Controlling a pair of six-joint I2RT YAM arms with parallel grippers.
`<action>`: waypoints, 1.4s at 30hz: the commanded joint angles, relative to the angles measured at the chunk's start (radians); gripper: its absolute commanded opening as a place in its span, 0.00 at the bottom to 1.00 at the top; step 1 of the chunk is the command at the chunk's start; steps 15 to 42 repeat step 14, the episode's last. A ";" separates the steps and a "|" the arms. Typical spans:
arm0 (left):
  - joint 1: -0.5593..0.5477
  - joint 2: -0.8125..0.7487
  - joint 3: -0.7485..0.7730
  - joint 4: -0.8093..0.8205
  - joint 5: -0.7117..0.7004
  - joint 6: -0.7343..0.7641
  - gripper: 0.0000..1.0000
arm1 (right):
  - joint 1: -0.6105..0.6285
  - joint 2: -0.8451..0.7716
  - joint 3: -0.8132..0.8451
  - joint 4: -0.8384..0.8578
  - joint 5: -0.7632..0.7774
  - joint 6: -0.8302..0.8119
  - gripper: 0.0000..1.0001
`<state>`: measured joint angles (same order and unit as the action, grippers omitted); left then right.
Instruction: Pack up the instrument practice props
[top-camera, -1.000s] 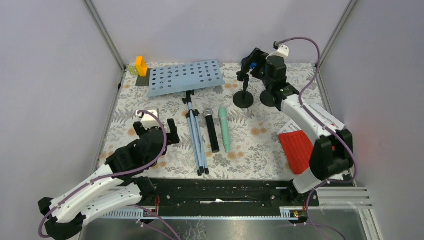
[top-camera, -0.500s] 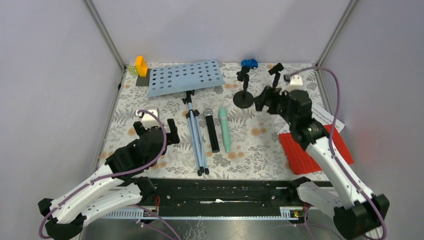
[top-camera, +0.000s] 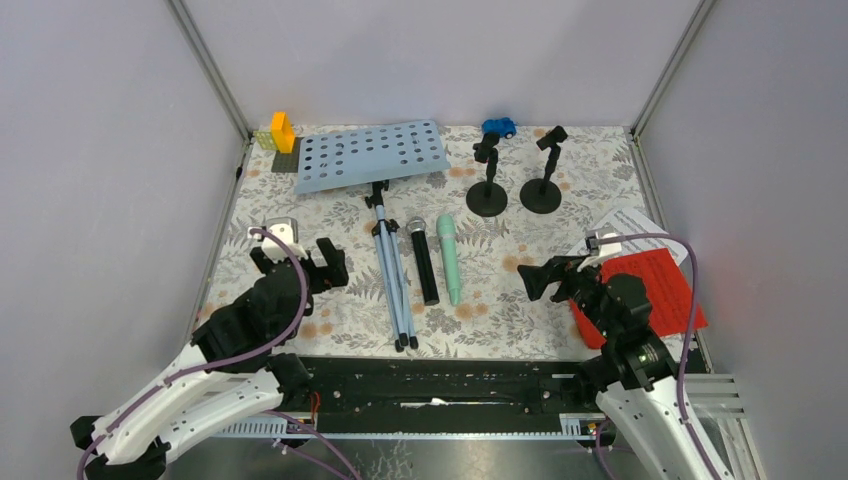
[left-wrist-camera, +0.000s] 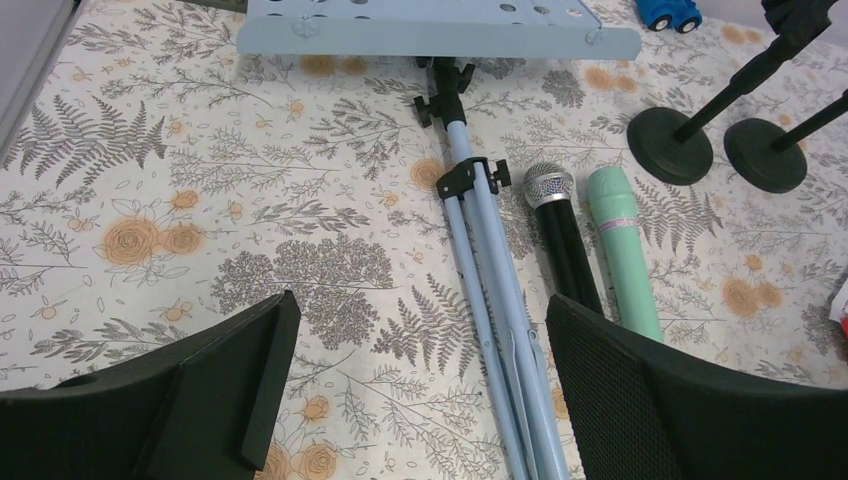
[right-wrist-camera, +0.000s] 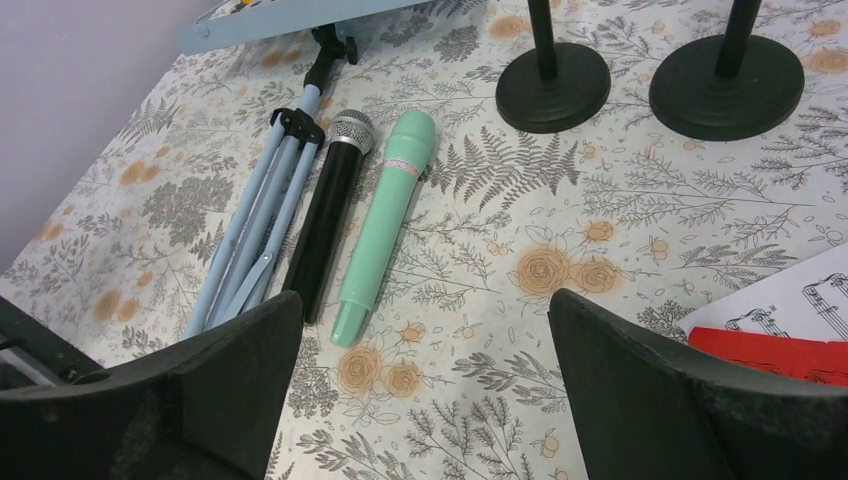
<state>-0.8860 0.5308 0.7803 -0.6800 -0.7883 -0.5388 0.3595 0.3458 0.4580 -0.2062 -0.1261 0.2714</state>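
Observation:
The pale blue perforated music rack (top-camera: 370, 155) lies flat at the back, its folded tripod legs (top-camera: 392, 280) pointing toward me. To the right of the legs lie the black microphone (top-camera: 424, 262) and the mint-green microphone (top-camera: 450, 258), side by side. Two black round-based mic holders (top-camera: 487, 190) (top-camera: 541, 185) stand upright at the back right. A red sheet (top-camera: 660, 290) lies over a white music sheet (top-camera: 625, 220) at the right edge. My left gripper (top-camera: 298, 262) is open, left of the legs (left-wrist-camera: 490, 290). My right gripper (top-camera: 553, 275) is open, between the mint microphone (right-wrist-camera: 385, 225) and the sheets.
A small blue toy car (top-camera: 498, 127) sits at the back behind the holders. Yellow and orange bricks on a grey plate (top-camera: 280, 135) occupy the back left corner. Grey walls and metal posts enclose the flowered table (top-camera: 500, 300) on three sides.
My right arm has pulled back from the mic holders at the far side to the near right, uncovering the toy car and both holders. My left gripper has shifted slightly left.

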 joint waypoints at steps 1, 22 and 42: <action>0.008 -0.004 -0.012 0.042 0.018 0.025 0.99 | -0.004 -0.068 -0.037 0.079 0.013 -0.020 1.00; 0.016 0.002 -0.013 0.048 0.057 0.043 0.99 | -0.003 -0.042 -0.021 0.023 0.075 -0.016 1.00; 0.016 0.002 -0.013 0.048 0.057 0.043 0.99 | -0.003 -0.042 -0.021 0.023 0.075 -0.016 1.00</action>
